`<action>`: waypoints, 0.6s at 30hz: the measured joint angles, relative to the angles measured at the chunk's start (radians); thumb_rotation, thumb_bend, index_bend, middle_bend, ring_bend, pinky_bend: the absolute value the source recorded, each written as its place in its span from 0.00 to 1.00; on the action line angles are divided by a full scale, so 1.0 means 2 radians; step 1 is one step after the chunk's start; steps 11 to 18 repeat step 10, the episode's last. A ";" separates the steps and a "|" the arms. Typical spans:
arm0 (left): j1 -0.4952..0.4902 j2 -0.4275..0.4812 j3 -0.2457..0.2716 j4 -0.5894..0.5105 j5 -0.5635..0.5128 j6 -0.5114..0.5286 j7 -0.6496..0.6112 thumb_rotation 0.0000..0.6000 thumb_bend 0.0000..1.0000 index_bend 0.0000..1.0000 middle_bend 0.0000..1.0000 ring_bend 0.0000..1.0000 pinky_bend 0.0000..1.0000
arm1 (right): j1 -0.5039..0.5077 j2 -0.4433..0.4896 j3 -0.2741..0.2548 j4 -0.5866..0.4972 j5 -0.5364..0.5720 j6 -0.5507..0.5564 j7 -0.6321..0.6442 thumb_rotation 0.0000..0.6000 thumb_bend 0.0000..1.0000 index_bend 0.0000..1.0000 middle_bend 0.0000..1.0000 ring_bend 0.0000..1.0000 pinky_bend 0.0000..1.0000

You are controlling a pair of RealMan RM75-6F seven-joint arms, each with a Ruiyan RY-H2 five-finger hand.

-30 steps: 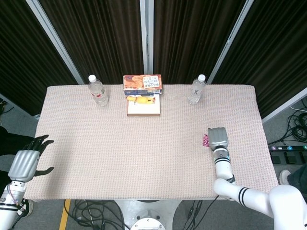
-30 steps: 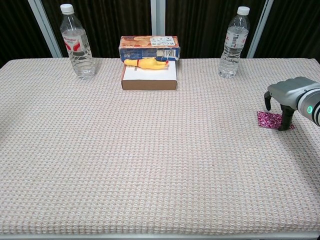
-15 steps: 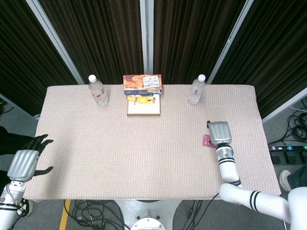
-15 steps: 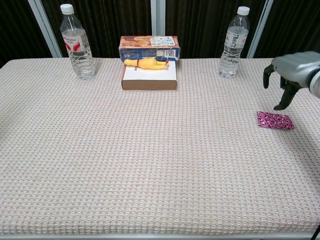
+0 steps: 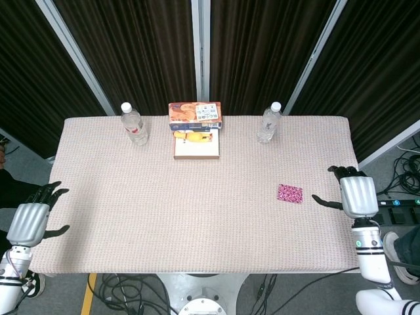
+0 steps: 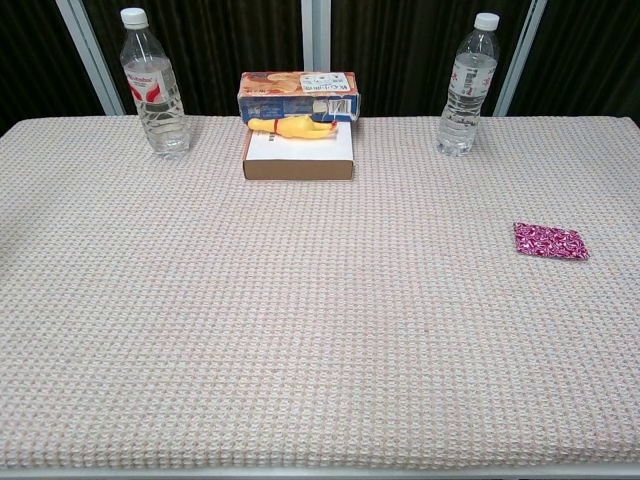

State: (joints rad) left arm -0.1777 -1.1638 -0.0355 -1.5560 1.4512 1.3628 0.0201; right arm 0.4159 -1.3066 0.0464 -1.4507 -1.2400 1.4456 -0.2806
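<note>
Pink packet (image 5: 289,193): lay flat on the right part of the table, small and rectangular, magenta with a fine glittery speckle; sat alone, touched by nothing.
Right hand (image 5: 355,195): hovered at the table's right edge, near the packet but apart from it; fingers spread, grasping nothing; seen in the head view only.
Left hand (image 5: 29,221): hung off the table's left edge, well apart from the packet; fingers splayed, holding nothing.
Table (image 5: 164,216): covered in a pale woven, waffle-textured cloth.
White box (image 5: 195,147): lay flat at the back centre.
Yellow toy (image 5: 191,136): rested on the box's far edge.
Orange carton (image 5: 195,113): stood just behind the white box.
Left bottle (image 5: 134,124): upright at the back left, clear, white cap.
Right bottle (image 5: 268,123): upright at the back right, clear, white cap.
</note>
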 measured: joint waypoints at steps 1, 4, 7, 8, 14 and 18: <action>0.000 0.000 0.000 0.001 0.000 0.000 0.000 1.00 0.06 0.27 0.22 0.13 0.26 | -0.007 0.003 -0.004 0.001 -0.003 0.003 0.004 0.00 0.00 0.10 0.11 0.01 0.12; 0.000 -0.001 -0.001 0.005 0.002 0.004 0.000 1.00 0.06 0.27 0.22 0.13 0.26 | -0.038 0.015 -0.018 0.003 -0.014 0.013 0.019 0.00 0.00 0.07 0.08 0.00 0.06; 0.001 -0.003 -0.003 0.011 0.004 0.008 -0.003 1.00 0.06 0.27 0.22 0.13 0.26 | -0.058 0.025 -0.024 0.012 -0.031 0.028 0.021 0.00 0.00 0.07 0.08 0.00 0.06; 0.001 -0.004 -0.003 0.013 0.004 0.008 -0.004 1.00 0.06 0.27 0.22 0.13 0.26 | -0.062 0.026 -0.024 0.016 -0.035 0.031 0.022 0.00 0.00 0.07 0.08 0.00 0.06; 0.000 -0.005 -0.003 0.016 0.002 0.006 -0.004 1.00 0.06 0.27 0.22 0.13 0.26 | -0.064 0.027 -0.021 0.020 -0.037 0.029 0.025 0.00 0.00 0.07 0.08 0.00 0.06; 0.000 -0.005 -0.003 0.016 0.002 0.006 -0.004 1.00 0.06 0.27 0.22 0.13 0.26 | -0.064 0.027 -0.021 0.020 -0.037 0.029 0.025 0.00 0.00 0.07 0.08 0.00 0.06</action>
